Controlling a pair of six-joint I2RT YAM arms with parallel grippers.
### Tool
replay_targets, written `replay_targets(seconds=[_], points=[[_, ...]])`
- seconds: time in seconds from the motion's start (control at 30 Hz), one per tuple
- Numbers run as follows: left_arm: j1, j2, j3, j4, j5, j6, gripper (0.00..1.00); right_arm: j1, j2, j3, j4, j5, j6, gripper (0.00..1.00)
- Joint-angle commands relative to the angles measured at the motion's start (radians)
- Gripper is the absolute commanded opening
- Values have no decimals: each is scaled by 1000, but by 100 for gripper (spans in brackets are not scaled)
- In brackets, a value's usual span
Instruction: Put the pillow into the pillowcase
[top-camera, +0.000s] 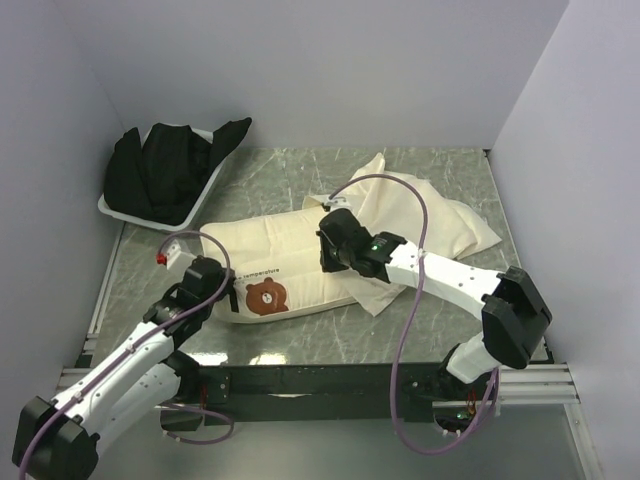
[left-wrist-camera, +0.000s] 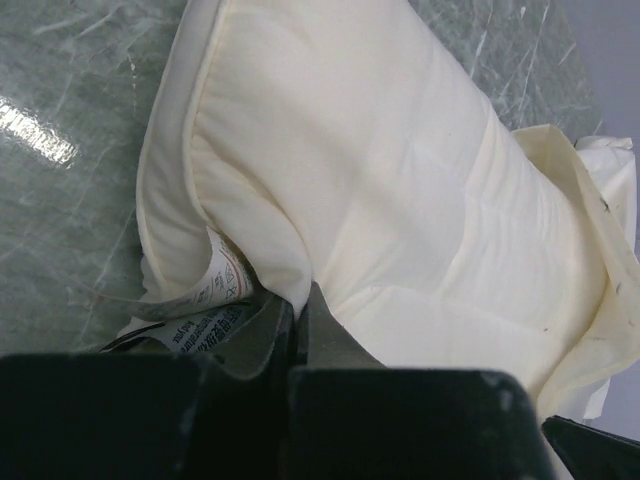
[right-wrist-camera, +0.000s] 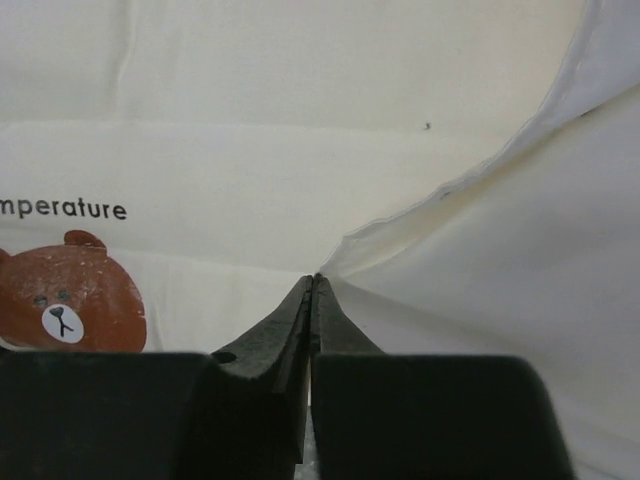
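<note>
While the pillow (top-camera: 290, 262) lies flat across the green marbled tabletop (top-camera: 300, 180), I see its bear print (right-wrist-camera: 65, 295) end pointing at the left arm. The left end effector (left-wrist-camera: 297, 318) is closed tight, pinching the pillow's edge seam right beside the care label (left-wrist-camera: 225, 290). The pillowcase (top-camera: 450, 225) lies crumpled at the pillow's far right end, its hem overlapping the pillow. The right end effector (right-wrist-camera: 313, 292) is fully closed too, tips pinched on that hem where it crosses the pillow. Black cloth (top-camera: 165, 165) sits bundled in a white tray (top-camera: 115, 208) at the far left corner.
</note>
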Motion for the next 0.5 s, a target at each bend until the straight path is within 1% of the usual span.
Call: replay_targets(seconds=[0.0, 0.03, 0.07, 0.1, 0.13, 0.2, 0.23, 0.27, 0.3, 0.33, 0.37, 0.4, 0.43, 0.47], points=[[-16, -14, 109, 19, 3, -2, 1, -38, -42, -25, -40, 95, -2, 24], [-15, -7, 122, 13, -2, 3, 1, -44, -91, -41, -45, 125, 5, 42], [-13, 20, 133, 9, -5, 6, 1, -46, -123, -73, -52, 142, 11, 51], [-13, 38, 157, 9, -2, 16, 1, -46, -158, -91, -63, 161, 31, 57], [-12, 60, 166, 9, 2, 20, 1, -46, -238, -111, -69, 175, 46, 65], [-12, 115, 191, 9, 12, 18, 1, -44, -324, -194, -69, 198, 102, 68], [-12, 130, 197, 13, 22, 15, 1, -44, -402, -228, -68, 205, 117, 68], [-12, 152, 202, 13, 21, 10, 1, -44, -440, -292, -75, 240, 140, 68], [-10, 160, 208, 13, 24, 7, 1, -46, -476, -329, -83, 248, 172, 68], [-10, 163, 211, 10, 16, 4, 1, -43, -541, -404, -83, 251, 189, 68], [-9, 170, 214, 9, 12, 3, 1, -44, -576, -444, -80, 248, 209, 69], [-7, 172, 220, 1, 9, 4, 1, -43, -611, -487, -51, 209, 244, 70], [-6, 175, 222, 0, 6, 3, 1, -40, -669, -571, -34, 189, 264, 72], [-4, 178, 225, -1, 3, 4, 1, -38, -695, -610, -16, 172, 286, 72]])
